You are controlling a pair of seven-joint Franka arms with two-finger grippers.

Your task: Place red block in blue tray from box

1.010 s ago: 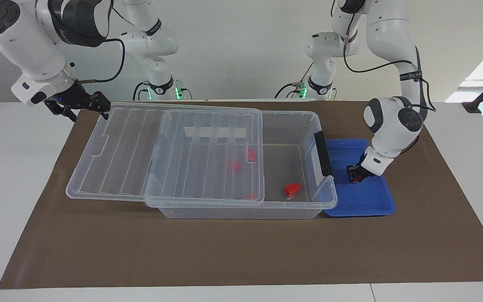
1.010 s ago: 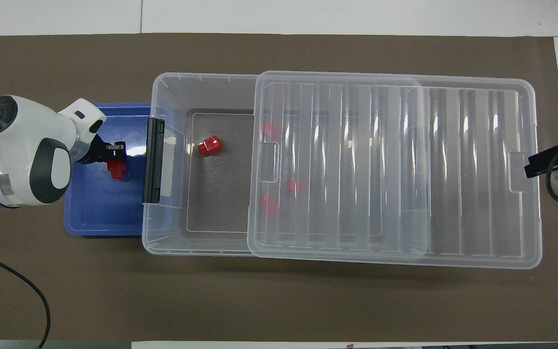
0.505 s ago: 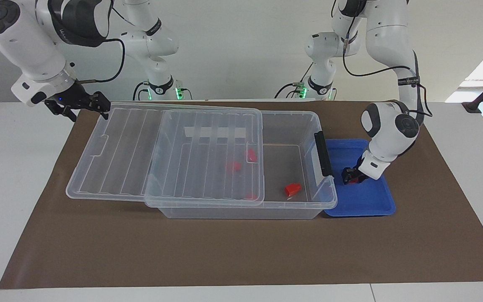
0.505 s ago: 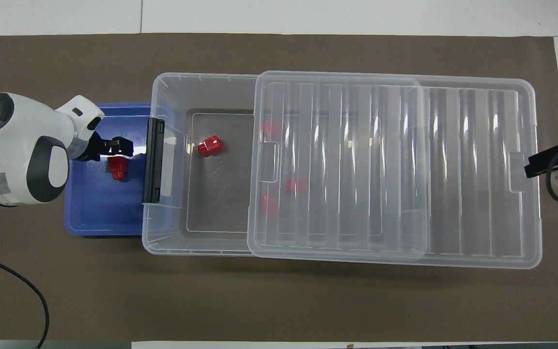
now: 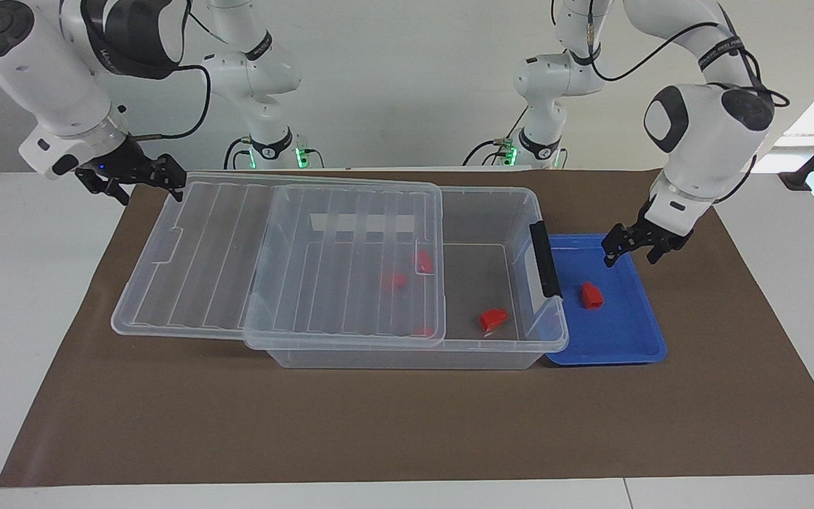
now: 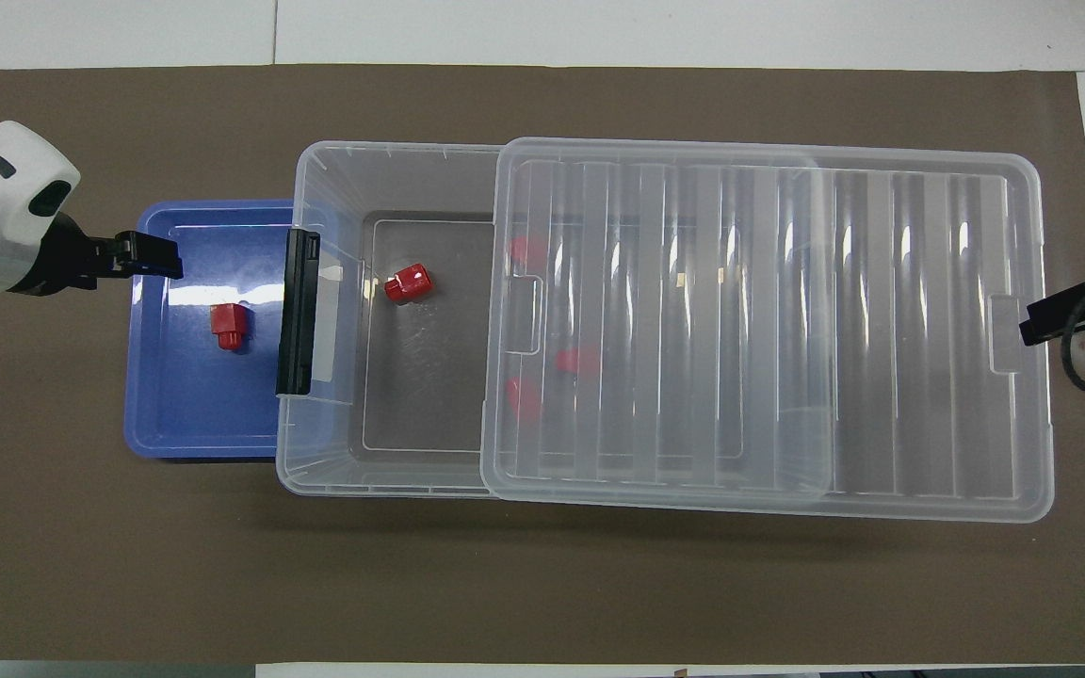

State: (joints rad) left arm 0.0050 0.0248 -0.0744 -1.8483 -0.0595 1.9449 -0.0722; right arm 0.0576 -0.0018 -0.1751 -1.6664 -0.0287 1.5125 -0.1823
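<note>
- Setup was a white table with a brown mat over most of it, plain pale wall at the robots' end.
- The red block was lying loose on the floor of the blue tray, roughly mid-tray, nothing touching it. From overhead its narrower stub looked to point toward the robots, so I'd say its long axis ran near-to-far across the table.
- The blue tray was sitting right up against the latch end of the box, at the left arm's end of the table.
- Inside the box there was another red piece out in the open part, plus a few more red pieces showing blurry through the lid, which was slid off toward the right arm's end and only half covering the box.
- The left gripper was up in the air roughly straight above the block, fingers spread apart, holding nothing. The block lay below it, clearly apart from the fingers.
- The right gripper was waiting way off at the lid's outer end, by the middle of that end, fingers apart and nothing in them.
- My take: the block's already where the task wants it. If another one had to come over, the left arm is by far the nearer one to the open end of the box.
</note>
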